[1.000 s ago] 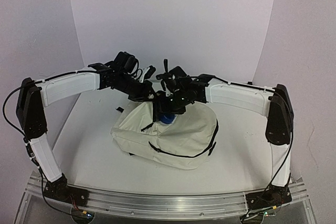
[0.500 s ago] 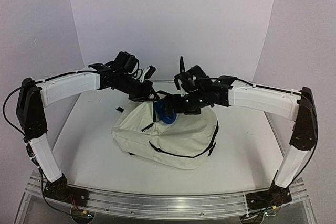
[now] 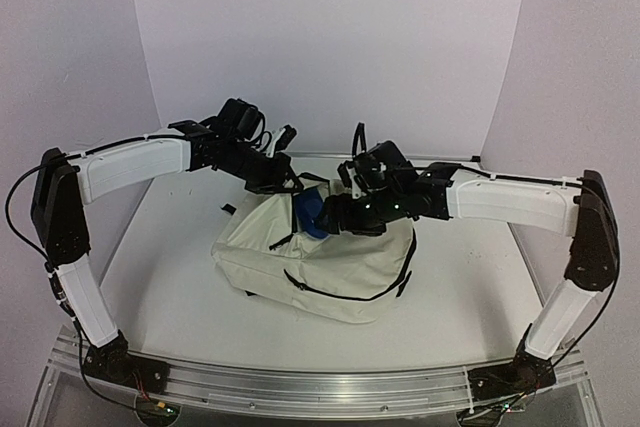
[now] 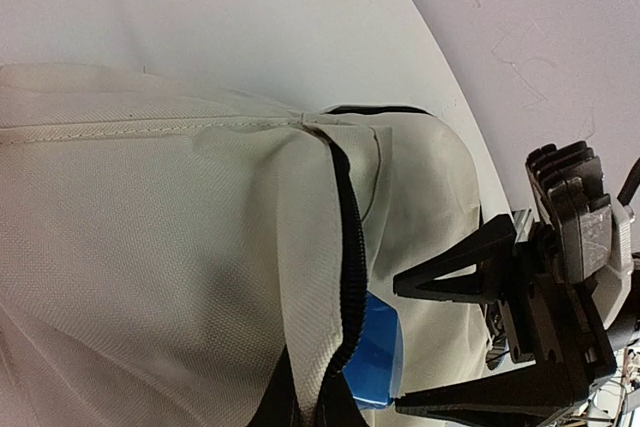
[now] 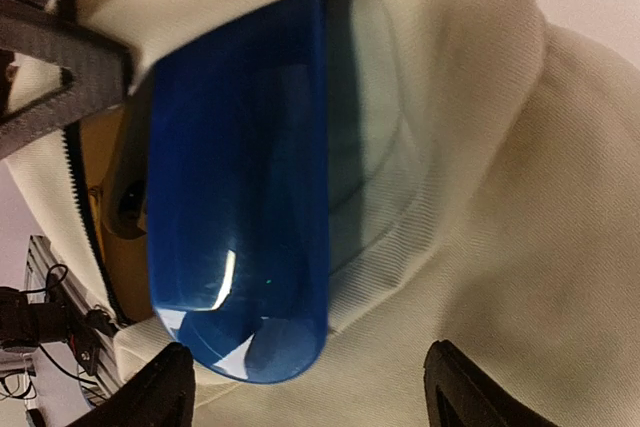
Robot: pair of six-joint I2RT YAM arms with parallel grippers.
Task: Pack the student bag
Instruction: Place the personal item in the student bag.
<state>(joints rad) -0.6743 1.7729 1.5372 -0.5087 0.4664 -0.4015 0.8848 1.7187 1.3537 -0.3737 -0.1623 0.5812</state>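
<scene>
Under the right end effector (image 3: 331,217) lies the student bag (image 3: 340,265).

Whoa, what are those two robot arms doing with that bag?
They are packing a backpack that lies on the table. The left hand pinches the edge of the bag's opening and holds it up. A blue thing sticks partly out of that opening. The right hand is right next to it with its fingers open, so it isn't gripping the blue thing now.

One student bag (image 3: 340,267); one blue container (image 5: 240,177); two end effectors: left end effector (image 3: 292,183), right end effector (image 3: 338,215).
</scene>
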